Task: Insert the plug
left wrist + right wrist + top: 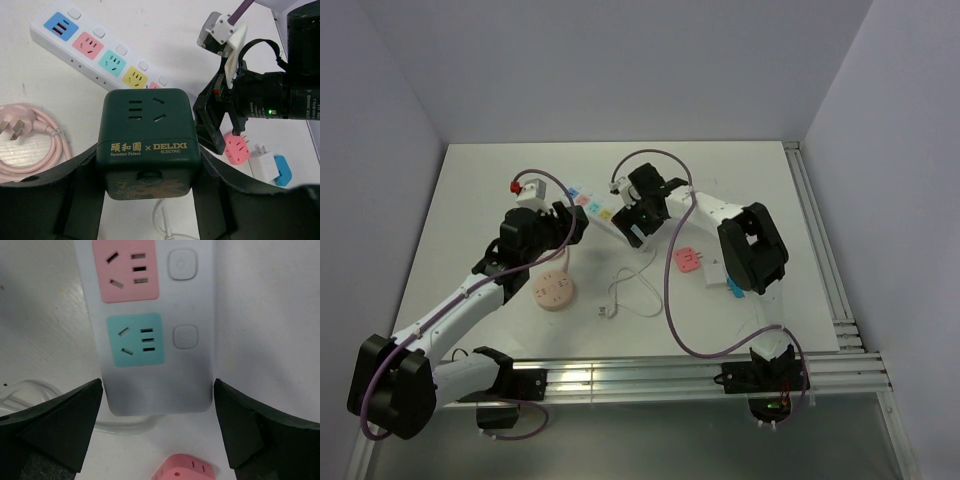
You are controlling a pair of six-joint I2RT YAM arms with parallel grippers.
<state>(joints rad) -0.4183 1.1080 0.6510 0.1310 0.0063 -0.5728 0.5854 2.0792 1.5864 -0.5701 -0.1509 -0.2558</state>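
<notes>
Left wrist view: left gripper (147, 167) is closed partway on a green cube (145, 117), one finger on each side, with the cube's socket face toward the camera. The strip (100, 52) lies on the table (165, 30) just beyond the cube, coloured sockets up. A coiled pink cable (30, 145) lies left of the cube, its three-pin plug (12, 129) bare and apart from the strip. Right wrist view: right gripper (157, 387) stands wide open and holds nothing. Its fingers straddle the strip's end by the teal socket (135, 340); contact cannot be told. A pink adapter (184, 472) lies just short of that end.
</notes>
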